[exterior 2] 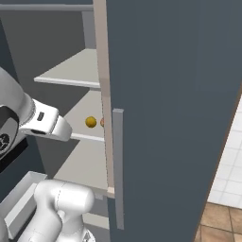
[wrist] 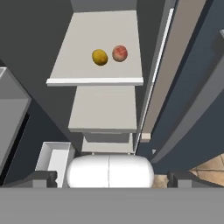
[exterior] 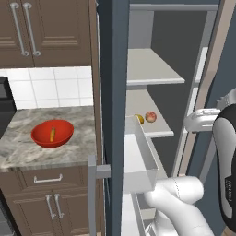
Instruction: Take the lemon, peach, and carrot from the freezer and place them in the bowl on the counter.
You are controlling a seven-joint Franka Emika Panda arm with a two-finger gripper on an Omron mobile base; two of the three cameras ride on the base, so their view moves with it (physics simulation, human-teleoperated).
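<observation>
The freezer (exterior: 117, 92) stands open. On its middle grey shelf (wrist: 94, 72) the yellow lemon (wrist: 99, 57) and the pinkish-red peach (wrist: 120, 53) lie side by side, the peach to the right. From the left base the lemon (exterior: 139, 119) is half hidden behind a door bin, beside the peach (exterior: 150, 117). The red bowl (exterior: 52, 132) rests on the counter (exterior: 27, 152) left of the freezer, and the orange carrot (exterior: 53, 134) lies inside it. My gripper (wrist: 113, 179) is open and empty, held well back from the shelf and facing the fruit.
A white bin (exterior: 140, 156) is fixed inside the open left door, lower than the fruit shelf. The freezer door (exterior 2: 175, 118) with its long handle (exterior 2: 118, 165) stands open on the right. Brown cabinets (exterior: 46, 32) hang over the counter, and a black appliance (exterior: 5, 99) sits at far left.
</observation>
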